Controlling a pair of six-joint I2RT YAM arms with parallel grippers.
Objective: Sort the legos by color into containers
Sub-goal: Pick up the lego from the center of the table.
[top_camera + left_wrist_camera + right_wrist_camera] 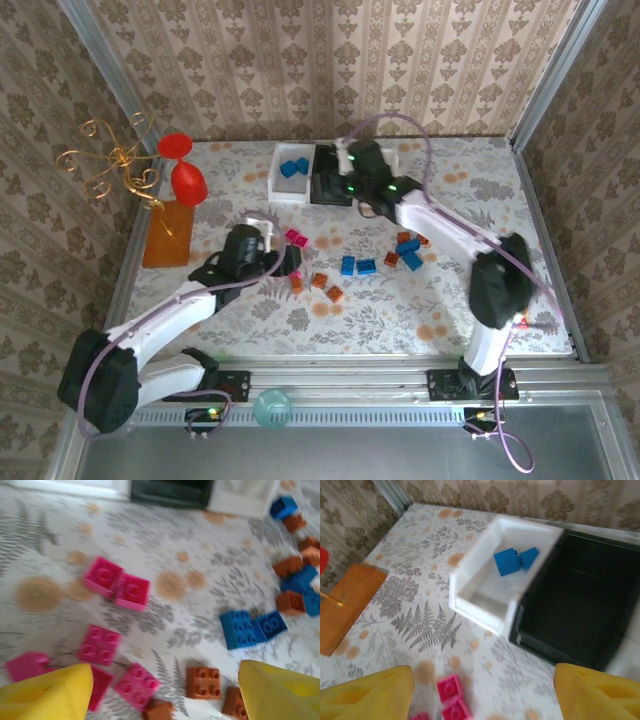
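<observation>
Nearer than the black bin [570, 605], the left gripper [164, 685] hung released and empty over loose studded legos [357, 266]: magenta-pink bricks [117, 585] toward the bin's near left, orange-brown bricks [204, 682] nearer still, and blue bricks [250, 627] toward its near right. The right gripper [484, 690] hung near the black bin, fingers spread, holding nothing. Against the black bin's left wall, the white bin [470, 597] held two blue legos [515, 560].

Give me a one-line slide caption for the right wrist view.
Right gripper, open, looks down on two blue bricks in the white bin, black bin beside it, pink bricks nearer.
</observation>
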